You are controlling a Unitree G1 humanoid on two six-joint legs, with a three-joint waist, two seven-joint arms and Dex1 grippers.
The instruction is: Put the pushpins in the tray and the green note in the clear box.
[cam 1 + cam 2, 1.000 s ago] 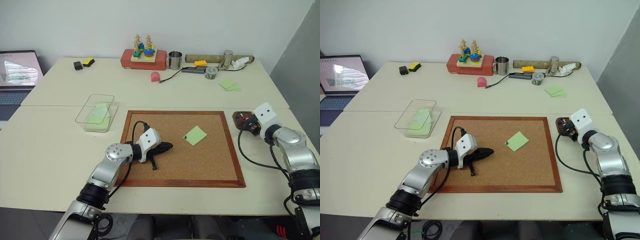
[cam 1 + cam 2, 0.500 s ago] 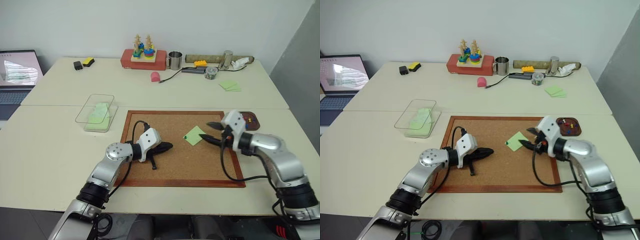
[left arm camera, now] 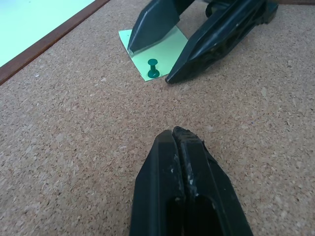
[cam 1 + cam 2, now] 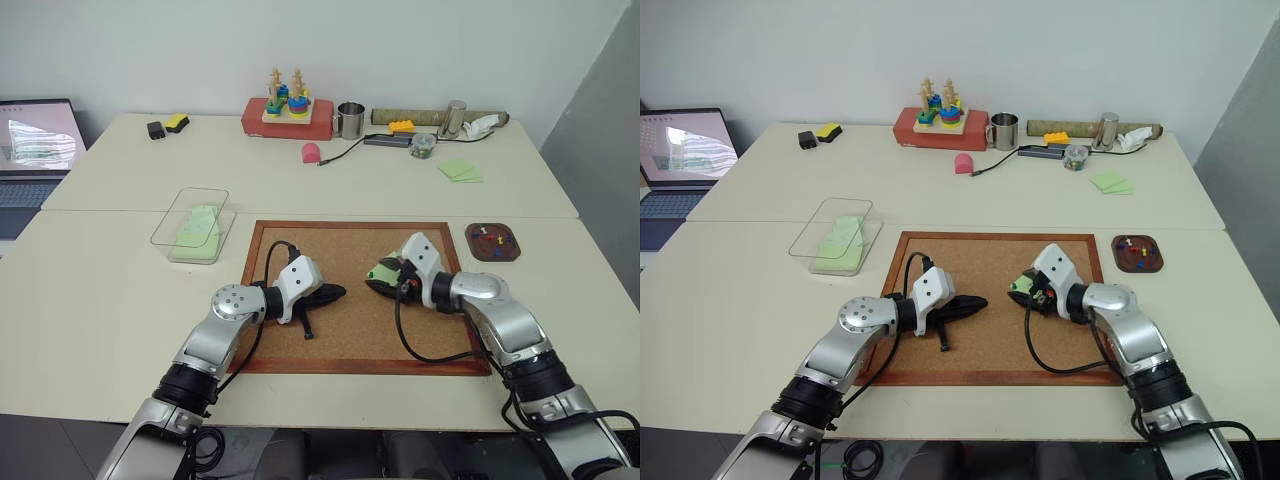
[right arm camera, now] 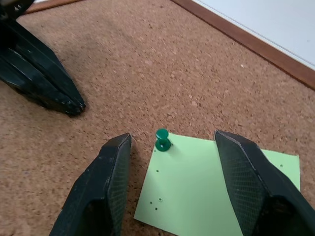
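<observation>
The green note [image 5: 206, 182] lies on the cork board [image 4: 350, 340], held at one corner by a green pushpin [image 5: 162, 139]. My right gripper [image 5: 170, 137] is open and low over the board, one finger on each side of that pin and the note's corner. Further left on the cork, my left gripper [image 3: 176, 132] rests shut and empty, pointing at the note. The dark brown tray [image 4: 468, 243] sits right of the board with red, blue and yellow pushpins [image 4: 488, 238] in it. The clear box [image 4: 165, 235] stands left of the board with green paper inside.
A laptop [image 4: 30, 150] sits at the far left edge. Along the back are a red box with a stacking toy [image 4: 290, 112], a metal mug [image 4: 349, 120], a pink object [image 4: 311, 153], cables and a pile of green notes [image 4: 460, 170].
My right gripper swung left from the tray across the board's edge to the note and now straddles the green pin. The left gripper stayed put.
</observation>
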